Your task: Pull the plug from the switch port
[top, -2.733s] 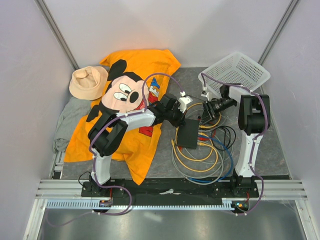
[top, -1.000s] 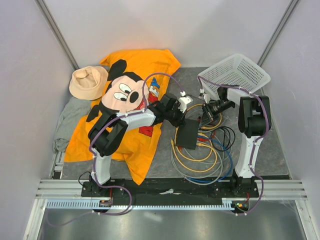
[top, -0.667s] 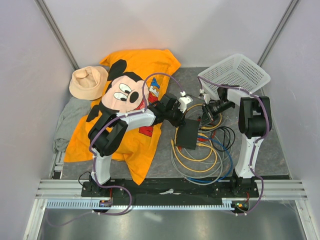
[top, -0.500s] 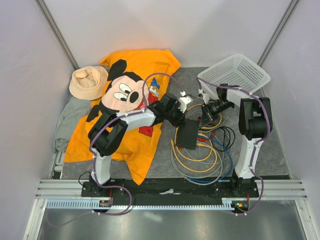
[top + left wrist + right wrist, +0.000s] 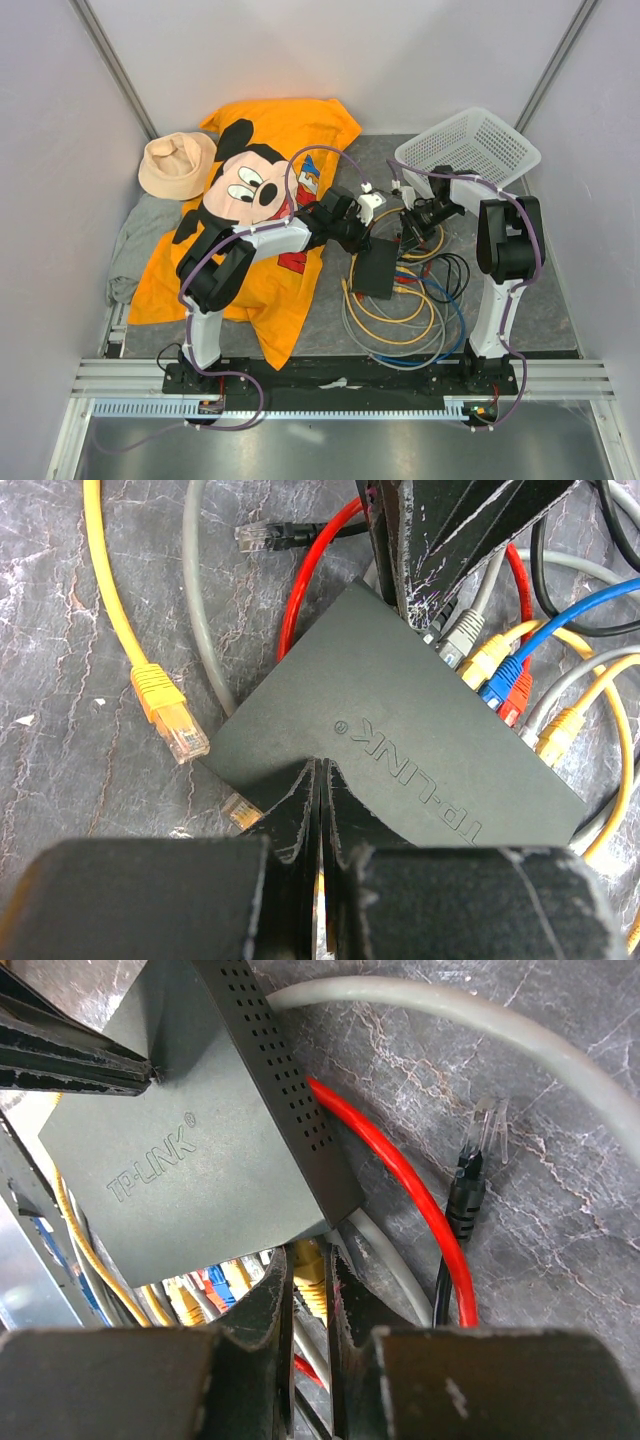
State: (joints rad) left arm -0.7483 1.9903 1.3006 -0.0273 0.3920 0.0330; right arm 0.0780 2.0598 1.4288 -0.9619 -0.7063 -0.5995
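From above, the switch [image 5: 375, 268] lies between the left gripper [image 5: 358, 238] and the right gripper [image 5: 406, 241]. In the left wrist view, its fingers are pressed together, tips on the switch's near edge. In the right wrist view, its fingers pinch a yellowish plug [image 5: 306, 1263] just ahead, at the switch's port edge.

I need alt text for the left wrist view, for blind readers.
The shut left gripper rests on the near edge of the black TP-LINK switch. Grey, yellow, blue and red plugs enter its far edge, beside the right gripper.
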